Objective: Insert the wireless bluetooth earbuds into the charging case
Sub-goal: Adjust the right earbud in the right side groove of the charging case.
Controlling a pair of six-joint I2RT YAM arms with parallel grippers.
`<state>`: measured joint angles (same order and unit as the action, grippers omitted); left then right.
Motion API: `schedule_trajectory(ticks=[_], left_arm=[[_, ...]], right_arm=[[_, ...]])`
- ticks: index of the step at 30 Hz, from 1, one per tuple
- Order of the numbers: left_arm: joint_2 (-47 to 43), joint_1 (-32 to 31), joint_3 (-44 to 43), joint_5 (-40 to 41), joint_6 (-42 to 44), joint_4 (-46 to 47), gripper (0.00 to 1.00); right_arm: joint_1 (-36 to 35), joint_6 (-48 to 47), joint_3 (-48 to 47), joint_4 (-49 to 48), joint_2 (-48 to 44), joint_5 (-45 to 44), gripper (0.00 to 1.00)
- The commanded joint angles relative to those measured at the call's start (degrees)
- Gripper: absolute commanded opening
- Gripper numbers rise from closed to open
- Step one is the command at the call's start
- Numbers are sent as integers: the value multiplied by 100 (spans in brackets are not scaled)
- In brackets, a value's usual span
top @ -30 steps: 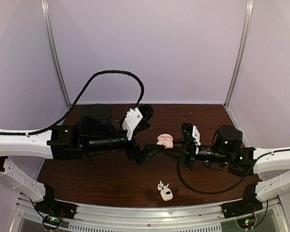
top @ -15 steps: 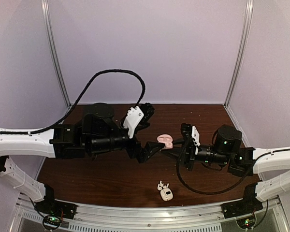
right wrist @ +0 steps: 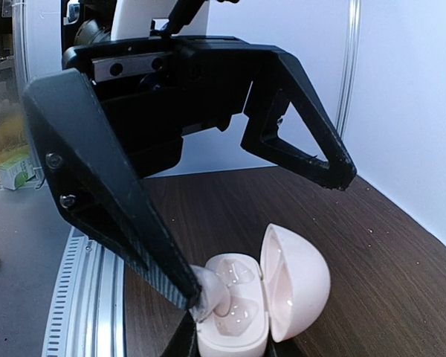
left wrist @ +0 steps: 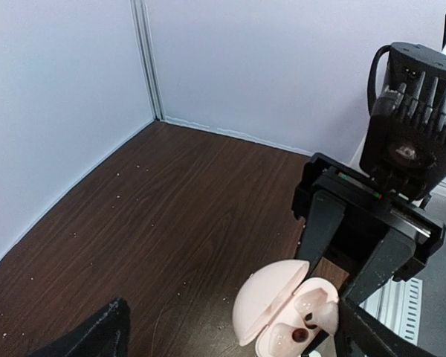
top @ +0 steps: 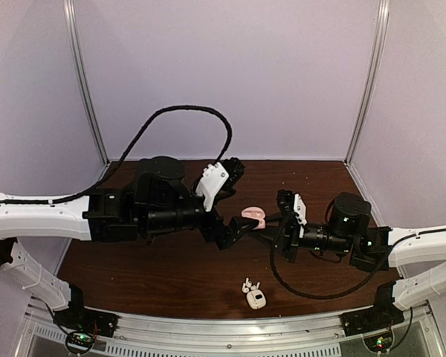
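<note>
A small white charging case point(top: 256, 300) lies near the table's front edge, with two tiny white earbuds point(top: 249, 285) just behind it. Both grippers are away from them. My right gripper point(top: 266, 227) is shut on the base of a pale pink clamshell case point(top: 253, 216), held open at mid-table. Its lid point(right wrist: 296, 281) stands up and its two wells point(right wrist: 234, 286) are empty. My left gripper point(top: 236, 230) is open and faces it. One left fingertip point(right wrist: 207, 296) presses a pale pink earbud against the pink base point(left wrist: 293, 333).
Pale walls with metal posts point(top: 87, 89) close in the brown table point(top: 156, 275) at the back and sides. A metal rail point(top: 230, 327) runs along the front edge. A black cable point(top: 178, 115) loops above the left arm.
My left arm has moved right, bringing its open gripper up to the pink case. The right gripper and the pink case have barely moved. The white case and earbuds are unmoved.
</note>
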<state>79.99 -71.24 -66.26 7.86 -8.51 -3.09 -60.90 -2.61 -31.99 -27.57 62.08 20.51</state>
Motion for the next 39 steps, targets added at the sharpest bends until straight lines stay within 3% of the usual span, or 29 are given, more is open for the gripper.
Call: schedule_trajectory(ticks=[1,30,39], left_arm=[[146,33,-177,161,-47,44,96],[492,233,-114,-575,-321,268,97],[519,273,78,-1197,-282,629,98]], right_arm=[[-106,6,-163,-161,-24,153,0],[-174,6,-75,-415,-217,478,0],[-168,73,-54,-525,-300,462,0]])
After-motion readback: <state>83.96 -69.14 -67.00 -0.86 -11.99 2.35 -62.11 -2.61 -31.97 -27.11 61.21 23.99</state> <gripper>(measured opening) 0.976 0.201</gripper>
